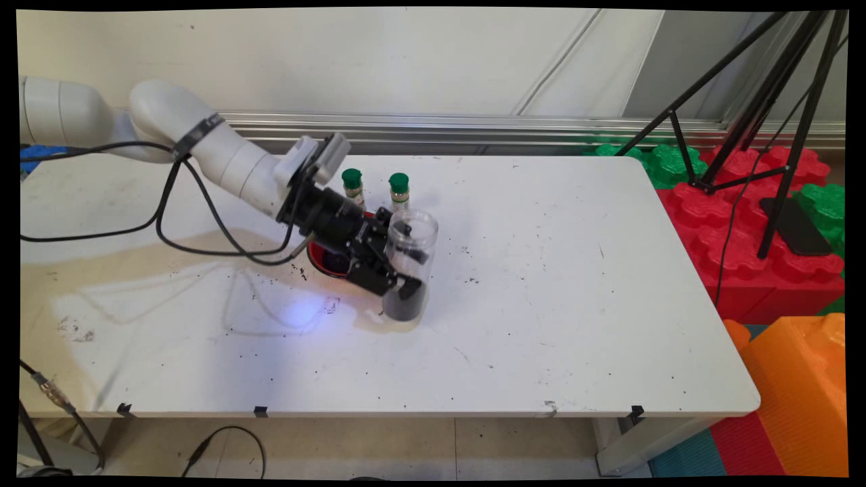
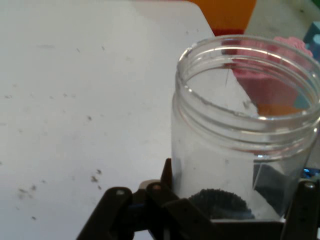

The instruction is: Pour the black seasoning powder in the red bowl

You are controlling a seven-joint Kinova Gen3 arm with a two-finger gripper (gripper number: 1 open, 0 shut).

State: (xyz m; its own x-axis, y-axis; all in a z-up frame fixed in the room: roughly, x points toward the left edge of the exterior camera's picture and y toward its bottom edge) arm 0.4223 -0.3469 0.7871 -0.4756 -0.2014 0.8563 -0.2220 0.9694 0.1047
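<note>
White bench (image 1: 541, 304), speckled with dark crumbs, pale wall behind; red, green and orange foam blocks (image 1: 758, 223) and a black tripod (image 1: 764, 135) off its right edge. Arm comes in from the far-left side, black cables hanging. Jaws (image 1: 406, 270) closed around a clear open-top jar (image 1: 411, 264), one finger (image 1: 418, 255) visible through the glass, the other on the near-left side of it. Jar stands upright near bench centre, slightly toward the near edge, with dark granular stuff in the bottom. Hand view: jar (image 2: 245, 135) sits between the fingers (image 2: 305, 210), threaded rim up, dark contents low inside. Red bowl (image 1: 325, 260) just behind the gripper body, mostly hidden. Two small green-capped bottles (image 1: 375, 189) upright just beyond, toward the far edge.
</note>
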